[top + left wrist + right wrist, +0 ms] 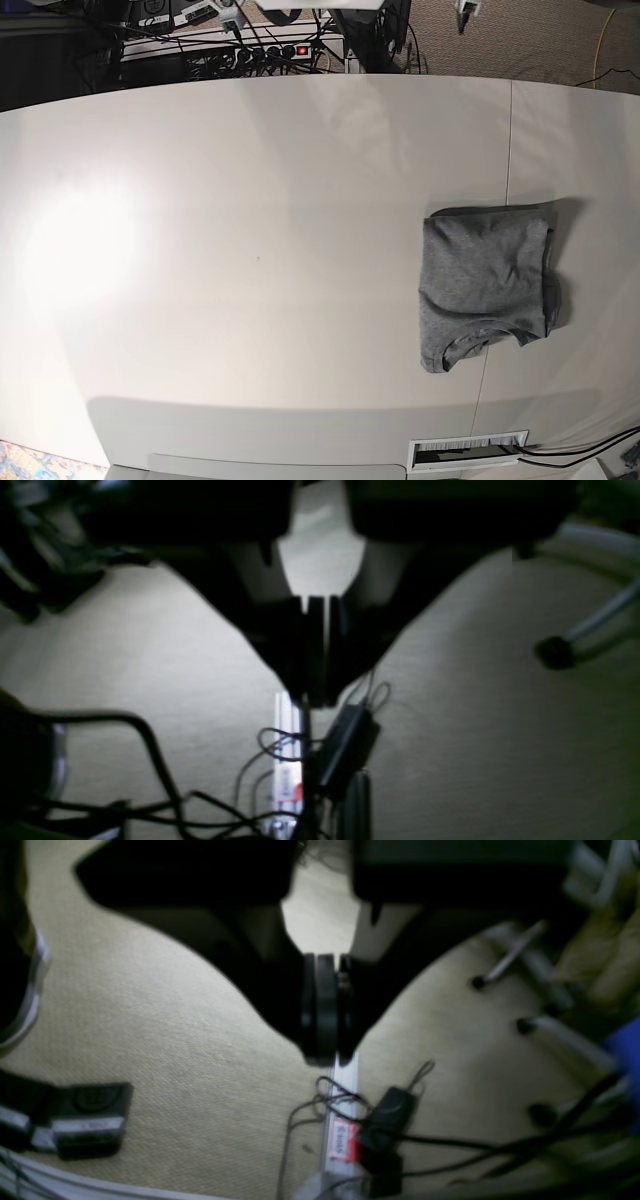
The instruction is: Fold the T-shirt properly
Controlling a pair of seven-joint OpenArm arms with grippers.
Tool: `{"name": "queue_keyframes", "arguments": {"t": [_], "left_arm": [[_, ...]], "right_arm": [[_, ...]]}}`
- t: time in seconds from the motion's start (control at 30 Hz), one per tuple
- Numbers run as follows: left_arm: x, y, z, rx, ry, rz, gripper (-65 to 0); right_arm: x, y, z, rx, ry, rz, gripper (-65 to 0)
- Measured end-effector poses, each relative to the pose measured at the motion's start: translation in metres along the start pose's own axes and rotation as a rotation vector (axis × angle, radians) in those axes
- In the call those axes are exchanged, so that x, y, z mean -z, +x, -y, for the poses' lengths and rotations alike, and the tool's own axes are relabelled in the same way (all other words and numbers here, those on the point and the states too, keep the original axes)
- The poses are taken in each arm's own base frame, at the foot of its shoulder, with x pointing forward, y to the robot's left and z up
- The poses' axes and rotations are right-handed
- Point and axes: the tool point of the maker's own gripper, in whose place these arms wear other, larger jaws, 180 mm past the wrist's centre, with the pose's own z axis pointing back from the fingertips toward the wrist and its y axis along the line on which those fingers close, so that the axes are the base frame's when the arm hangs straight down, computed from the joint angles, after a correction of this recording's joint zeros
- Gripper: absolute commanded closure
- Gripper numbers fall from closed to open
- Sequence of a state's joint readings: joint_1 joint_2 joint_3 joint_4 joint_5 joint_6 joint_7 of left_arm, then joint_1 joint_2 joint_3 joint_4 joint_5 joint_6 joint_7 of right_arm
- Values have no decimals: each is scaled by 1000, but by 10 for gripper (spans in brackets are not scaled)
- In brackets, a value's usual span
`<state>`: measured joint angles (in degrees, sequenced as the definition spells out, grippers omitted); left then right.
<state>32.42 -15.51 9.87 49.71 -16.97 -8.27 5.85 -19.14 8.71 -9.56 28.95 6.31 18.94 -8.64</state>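
The heather-grey T-shirt lies folded into a compact rectangle on the right part of the white table, neckline toward the front edge. Neither arm shows in the base view. In the left wrist view my left gripper is shut and empty, its dark fingers pressed together, hanging over carpeted floor. In the right wrist view my right gripper is likewise shut and empty over the floor. The T-shirt shows in neither wrist view.
A cable slot sits at the table's front edge below the shirt. A power strip and cables lie behind the table. Cables and a power adapter lie on the carpet, with chair legs to the right.
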Motion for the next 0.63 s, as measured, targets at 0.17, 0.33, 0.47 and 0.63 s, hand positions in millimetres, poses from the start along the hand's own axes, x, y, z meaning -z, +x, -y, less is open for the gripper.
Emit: {"name": "queue_keyframes", "arguments": {"t": [0.17, 0.33, 0.47, 0.63], "left_arm": [[21, 11, 29, 9, -14, 26, 0], [30, 24, 36, -2, -14, 36, 0], [32, 32, 39, -3, -18, 50, 0], [32, 37, 38, -2, -17, 58, 0]], "right_arm": [[12, 7, 14, 113, -205, -37, 0], [17, 16, 0, 152, -247, -73, 0], [18, 14, -5, 157, -245, -76, 0], [18, 13, -3, 181, -250, -70, 0]]}}
